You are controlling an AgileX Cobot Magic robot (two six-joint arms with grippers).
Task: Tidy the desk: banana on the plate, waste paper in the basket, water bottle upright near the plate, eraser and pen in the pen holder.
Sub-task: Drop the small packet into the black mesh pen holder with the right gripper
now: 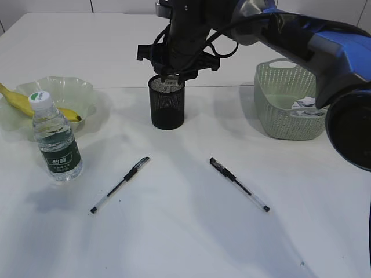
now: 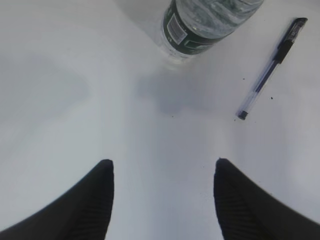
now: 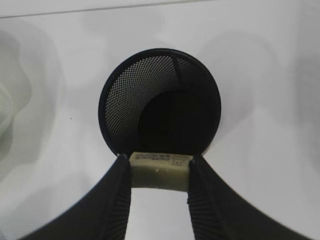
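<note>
Between your right jaws [image 3: 159, 172] sits the eraser [image 3: 160, 170], clamped at both ends, just over the near rim of the pen holder [image 3: 160, 100]; its open mouth lies straight ahead of the tips. Your left jaws [image 2: 162, 172] stand apart, gripping nothing, with bare desk [image 2: 75, 100] between them. Ahead of them stands the water bottle [image 2: 200, 25], probably upright, and a pen [image 2: 270, 70] ahead to the right.
</note>
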